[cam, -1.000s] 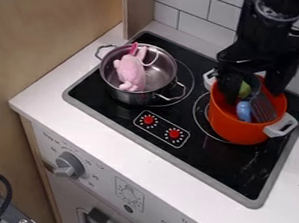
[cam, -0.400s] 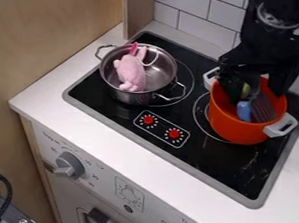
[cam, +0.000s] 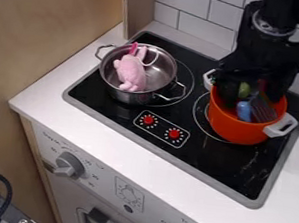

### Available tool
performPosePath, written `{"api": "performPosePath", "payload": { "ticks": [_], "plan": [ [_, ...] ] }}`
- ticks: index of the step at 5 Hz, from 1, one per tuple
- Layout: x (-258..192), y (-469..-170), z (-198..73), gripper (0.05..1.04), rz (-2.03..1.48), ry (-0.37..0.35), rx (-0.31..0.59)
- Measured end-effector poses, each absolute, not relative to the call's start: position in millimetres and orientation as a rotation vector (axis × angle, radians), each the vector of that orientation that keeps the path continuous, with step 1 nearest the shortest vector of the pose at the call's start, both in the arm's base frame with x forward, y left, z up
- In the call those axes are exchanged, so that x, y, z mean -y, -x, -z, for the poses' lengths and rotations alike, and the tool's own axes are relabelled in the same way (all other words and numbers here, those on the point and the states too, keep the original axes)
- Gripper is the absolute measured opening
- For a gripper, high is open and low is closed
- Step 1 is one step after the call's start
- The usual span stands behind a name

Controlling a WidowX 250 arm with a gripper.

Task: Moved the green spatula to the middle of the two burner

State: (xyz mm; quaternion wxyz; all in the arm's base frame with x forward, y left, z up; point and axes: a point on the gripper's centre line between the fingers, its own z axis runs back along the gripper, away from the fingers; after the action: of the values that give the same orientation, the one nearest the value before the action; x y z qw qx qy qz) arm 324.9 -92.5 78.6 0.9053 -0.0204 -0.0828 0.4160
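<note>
The gripper (cam: 254, 87) hangs over the back of the orange pot (cam: 239, 130), and how far open it is, or whether it has hold of anything, cannot be told against its own dark shape. A slotted head (cam: 265, 109) leans inside the pot beside a blue object (cam: 244, 111), with a green object (cam: 244, 90) just behind. The green spatula is probably among these, though which piece belongs to it is unclear. The likeliest trouble is a poor grip: in such a crowd the gripper could close on the wrong item, or on two at once. If it lifts before the blade is above the rim, the slotted head could catch and tip or drag the pot. Carried too low toward the middle of the cooktop (cam: 227, 167), the spatula might knock the metal pot (cam: 135, 94), which holds a pink plush toy (cam: 131, 73), or slip and land on the red knobs (cam: 174, 133).
</note>
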Motion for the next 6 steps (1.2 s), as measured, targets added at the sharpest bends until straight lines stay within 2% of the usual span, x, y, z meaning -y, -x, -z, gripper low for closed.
{"api": "performPosePath", "payload": {
  "ticks": [1,3,4,6],
  "plan": [
    [90.7,-324.0,-73.9,0.955,-0.851,0.049,0.174],
    [86.0,-319.7,-68.7,0.424,-0.818,0.058,0.141],
    [84.9,-319.1,-68.4,0.366,-0.806,0.061,0.135],
    [76.6,-310.3,-71.3,0.366,-0.79,0.015,0.068]
  ]
}}
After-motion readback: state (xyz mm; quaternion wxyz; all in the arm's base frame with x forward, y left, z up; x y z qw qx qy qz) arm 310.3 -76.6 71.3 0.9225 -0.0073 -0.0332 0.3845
